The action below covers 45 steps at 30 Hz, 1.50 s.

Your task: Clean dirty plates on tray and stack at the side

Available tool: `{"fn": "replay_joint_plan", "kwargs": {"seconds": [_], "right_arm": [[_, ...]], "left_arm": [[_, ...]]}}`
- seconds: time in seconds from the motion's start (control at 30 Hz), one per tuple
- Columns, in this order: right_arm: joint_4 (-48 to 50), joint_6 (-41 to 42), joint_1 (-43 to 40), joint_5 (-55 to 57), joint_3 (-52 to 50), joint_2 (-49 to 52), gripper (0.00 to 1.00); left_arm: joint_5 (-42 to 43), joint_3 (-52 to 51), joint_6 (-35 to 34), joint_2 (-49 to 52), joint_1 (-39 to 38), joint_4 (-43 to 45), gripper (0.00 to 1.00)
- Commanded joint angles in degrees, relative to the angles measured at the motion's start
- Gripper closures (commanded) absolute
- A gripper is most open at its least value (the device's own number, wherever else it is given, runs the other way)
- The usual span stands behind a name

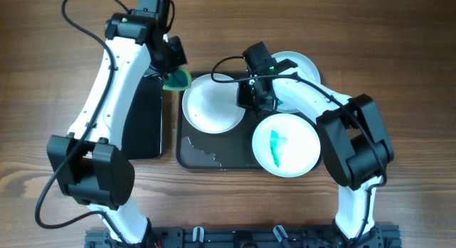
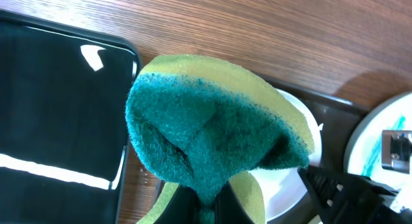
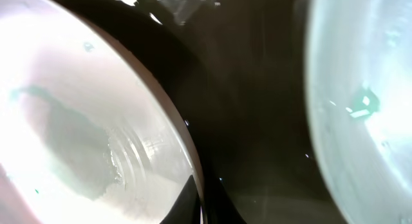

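Three white plates show in the overhead view. One plate (image 1: 210, 105) lies on the left of the dark grey tray (image 1: 214, 159) and looks clean. A second plate (image 1: 292, 152) at the tray's right front has a teal smear. A third plate (image 1: 303, 64) lies at the back right, partly hidden by the right arm. My right gripper (image 1: 251, 100) is shut on the right rim of the clean plate (image 3: 77, 121), with the rim between its fingers (image 3: 201, 208). My left gripper (image 1: 173, 66) is shut on a green sponge (image 2: 212, 127), just off that plate's left back edge.
A smaller black tray (image 1: 146, 123) lies left of the grey tray and also shows in the left wrist view (image 2: 58, 108). The grey tray's front left is wet. Bare wood table surrounds both trays. The right arm crosses over the back right plate.
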Motion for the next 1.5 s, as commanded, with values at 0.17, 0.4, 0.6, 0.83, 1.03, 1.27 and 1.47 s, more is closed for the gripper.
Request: {"fn": "replay_joint_plan", "kwargs": {"seconds": [0.17,0.4,0.6,0.83,1.03,1.27,1.47], "right_arm": [[-1.44,5.03,-0.22,8.31,-0.87,1.55,0.96],[-0.94,4.96,-0.22,8.31,-0.87,1.55,0.96],[-0.81,4.50,-0.22,8.09,-0.87,1.55,0.96],[-0.76,3.67,-0.22,8.07,-0.87,1.55,0.96],[-0.68,3.63,-0.22,7.89,-0.87,1.55,0.96],[-0.33,3.52,-0.22,7.89,-0.87,1.55,0.96],[-0.33,3.50,-0.22,7.87,-0.87,1.55,0.96]], "left_arm": [[-1.68,-16.04,-4.02,0.87,-6.16,12.48,0.96],[2.71,-30.08,3.98,0.87,-6.34,31.63,0.96],[3.37,-34.40,3.96,0.87,-6.84,38.88,0.96],[16.44,-34.82,9.29,0.87,-10.54,44.72,0.96],[-7.85,-34.80,-6.32,0.85,-6.64,38.51,0.96],[-10.49,-33.20,-3.41,0.72,-7.17,32.63,0.96],[-10.51,-29.27,9.03,-0.02,-8.57,32.15,0.96]]}}
